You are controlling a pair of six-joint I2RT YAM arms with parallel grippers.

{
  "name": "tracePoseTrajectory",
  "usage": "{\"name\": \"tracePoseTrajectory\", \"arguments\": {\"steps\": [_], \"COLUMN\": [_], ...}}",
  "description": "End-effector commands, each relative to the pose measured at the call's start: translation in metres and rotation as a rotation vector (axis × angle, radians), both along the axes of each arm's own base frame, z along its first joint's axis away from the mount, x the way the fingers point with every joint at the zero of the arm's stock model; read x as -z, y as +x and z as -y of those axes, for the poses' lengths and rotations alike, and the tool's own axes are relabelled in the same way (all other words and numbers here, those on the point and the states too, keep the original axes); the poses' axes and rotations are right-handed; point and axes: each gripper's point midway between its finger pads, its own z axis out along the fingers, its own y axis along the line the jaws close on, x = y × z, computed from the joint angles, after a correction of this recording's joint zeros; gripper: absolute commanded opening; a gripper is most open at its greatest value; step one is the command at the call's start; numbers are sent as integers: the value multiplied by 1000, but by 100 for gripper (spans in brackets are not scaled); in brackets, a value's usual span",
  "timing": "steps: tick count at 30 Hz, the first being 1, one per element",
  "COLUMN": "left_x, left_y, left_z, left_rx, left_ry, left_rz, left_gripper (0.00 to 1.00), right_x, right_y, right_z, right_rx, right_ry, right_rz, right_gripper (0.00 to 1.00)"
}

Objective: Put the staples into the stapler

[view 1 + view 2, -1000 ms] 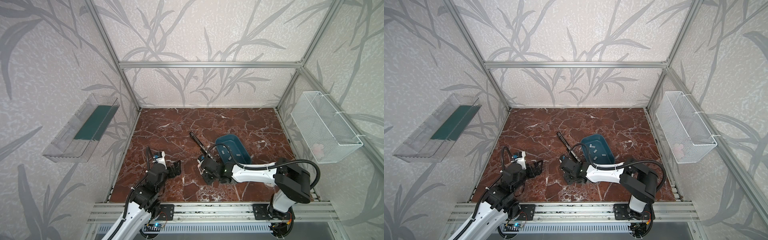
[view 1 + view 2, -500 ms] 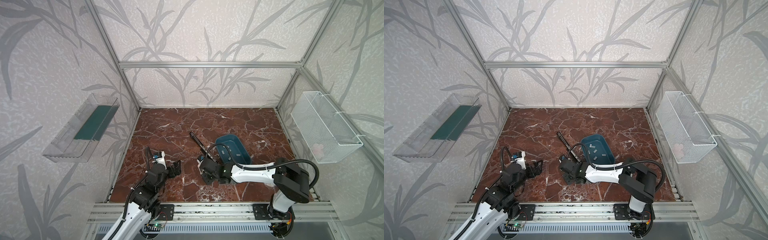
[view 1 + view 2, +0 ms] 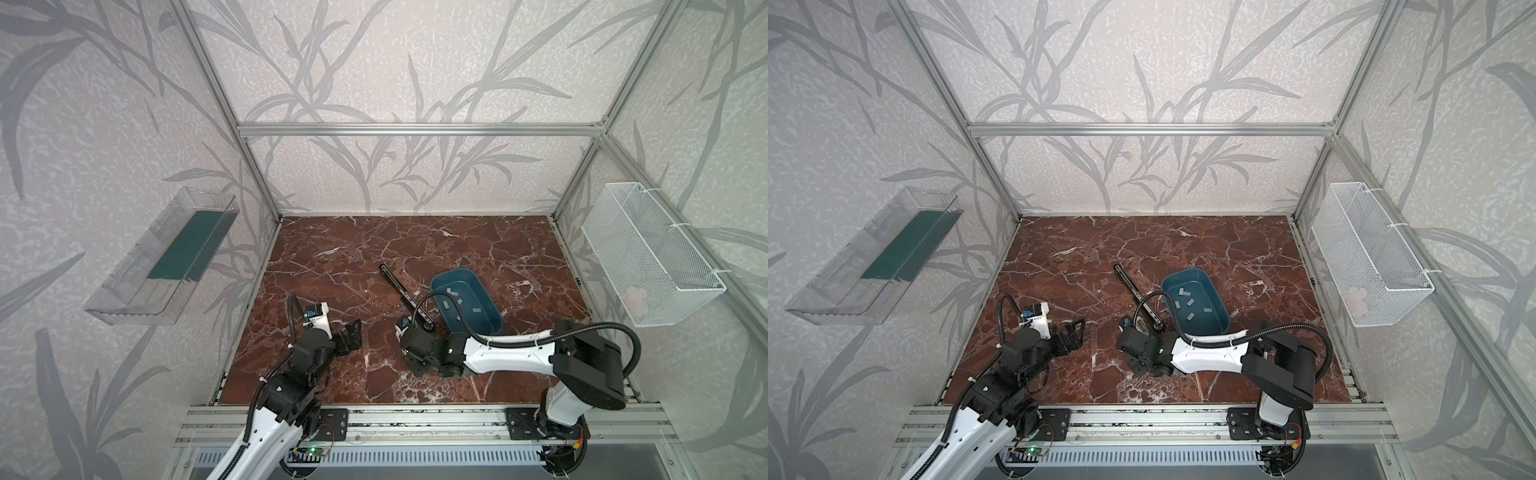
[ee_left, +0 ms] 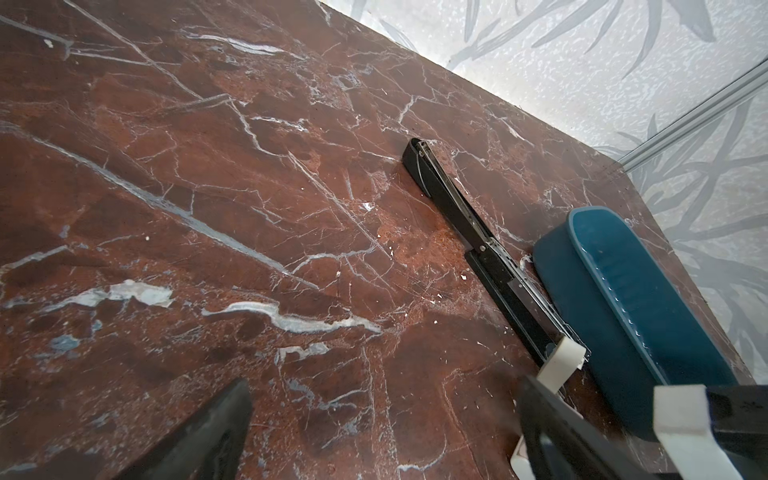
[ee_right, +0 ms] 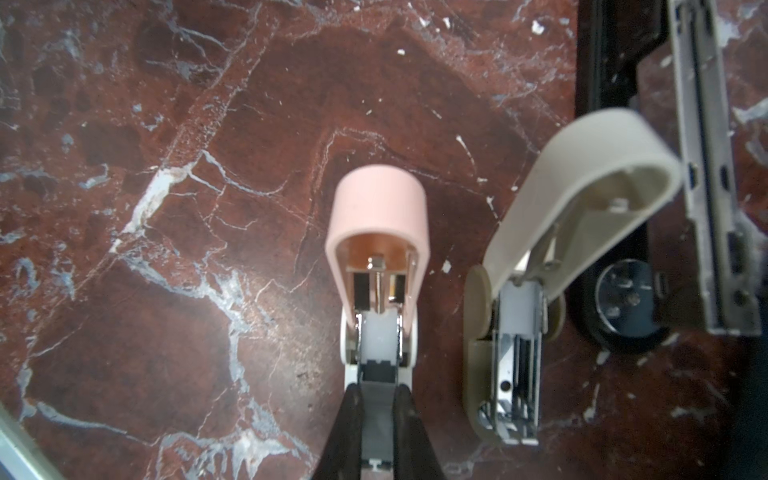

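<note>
Staples: several grey strips, found loose in a blue tray at 3 o'clock of the middle of the surface. Black stapler: was laid open flat, run from 11 to 5 o'clock, just beside the tray's 9 o'clock side. Pink stapler: lid was raised, magazine's front end was clamped in the right claw near 6 o'clock. Cream stapler: was opened, set between the pink and black ones. Left claw: was spread wide, empty, poised at 8 o'clock.
</note>
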Motion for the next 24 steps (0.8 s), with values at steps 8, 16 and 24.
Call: {"name": "tracePoseTrajectory", "arguments": {"steps": [8,16,24], "left_x": [4,3,3], "left_y": [-1,-1,-1], "left_z": [-3,-4,-4], "left_rx": [-13,-15,-17], "left_ry": [8,8,9], "left_rz": [-10,-9,-8], "left_gripper": [99,99,99], "right_x": [13,12,-11], "right_y": [-13,-13,-7], "right_z": [19,18,18], "right_rx": [6,3,2], "right_ry": [-64,-60,-32], "right_rz": [-34,-33,15], "right_gripper": [19,26,38]}}
